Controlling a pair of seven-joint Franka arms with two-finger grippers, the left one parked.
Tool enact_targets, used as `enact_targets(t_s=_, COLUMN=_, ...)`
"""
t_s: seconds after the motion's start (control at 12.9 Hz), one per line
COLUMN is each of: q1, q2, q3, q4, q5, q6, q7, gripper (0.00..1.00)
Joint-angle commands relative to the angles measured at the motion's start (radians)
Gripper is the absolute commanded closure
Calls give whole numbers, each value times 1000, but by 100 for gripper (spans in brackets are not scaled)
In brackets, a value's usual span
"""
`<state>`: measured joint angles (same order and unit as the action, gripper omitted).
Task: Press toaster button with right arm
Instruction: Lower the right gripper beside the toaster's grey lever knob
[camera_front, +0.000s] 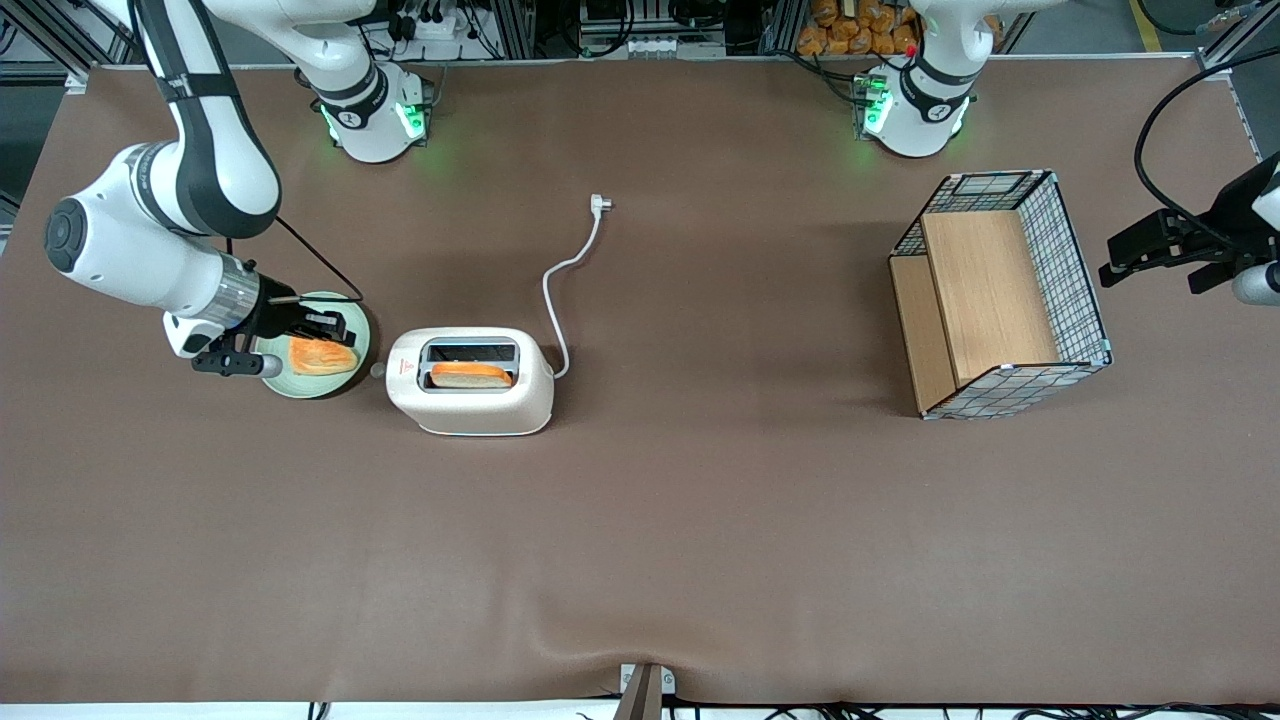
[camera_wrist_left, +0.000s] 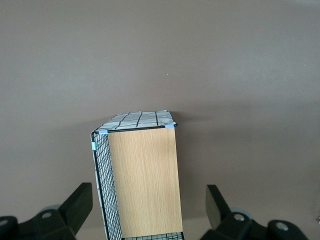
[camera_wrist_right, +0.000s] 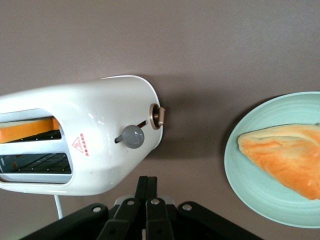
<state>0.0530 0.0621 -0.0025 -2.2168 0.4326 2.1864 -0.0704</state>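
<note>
The gripper (camera_wrist_right: 146, 192) is black, its fingers pressed together, on the white right arm (camera_front: 150, 240) with black bands and a silver wrist ring. Just ahead of it, the toaster (camera_wrist_right: 95, 130) is glossy cream-white with a small red triangle mark (camera_wrist_right: 80, 144); the toaster button (camera_wrist_right: 133, 136) is pale grey, beside a tan dial (camera_wrist_right: 156, 116). An orange-crusted bread slice (camera_front: 470, 375) fills one slot. Beside the gripper, a pale green plate (camera_wrist_right: 240, 170) carries golden-orange bread (camera_wrist_right: 285, 155). The table (camera_front: 700, 520) is plain brown.
</note>
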Motion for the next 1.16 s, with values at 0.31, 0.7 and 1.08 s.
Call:
enact_targets(t_s=0.31, q1=30, q2=38, q3=-1, q4=23, q5=66, q6=52, q7=-51, gripper=100)
enact_targets(t_s=0.7, q1=31, q2=96, q3=-1, q4=63, q5=67, q6=81, q7=-63, gripper=100)
enact_targets(t_s=1.08, q1=42, q2=136, q3=-1, q4=88, q5=69, q6=108, q7=-60, gripper=100)
